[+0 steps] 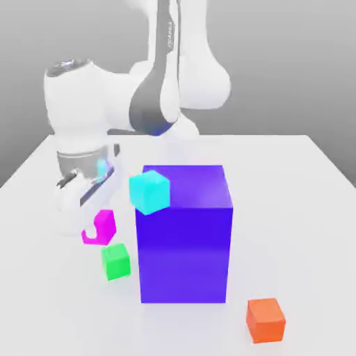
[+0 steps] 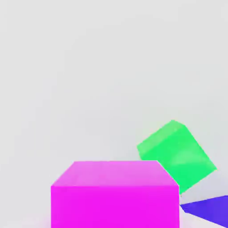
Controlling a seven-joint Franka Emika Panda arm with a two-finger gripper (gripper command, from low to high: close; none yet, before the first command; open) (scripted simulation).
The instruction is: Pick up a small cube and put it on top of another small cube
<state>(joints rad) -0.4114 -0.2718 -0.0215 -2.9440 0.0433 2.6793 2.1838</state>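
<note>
The magenta cube [image 1: 101, 227], judged light, rigid and smooth-sided, is being held between closed fingers [image 1: 89, 221] on opposite flat faces, well above the surface [image 1: 299, 181], at eleven o'clock from the green cube [image 1: 115, 261].

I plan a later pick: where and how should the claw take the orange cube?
Grip two opposite side faces of the orange cube, coming from straight above: it sits flat on the table with free space on every side.
</note>
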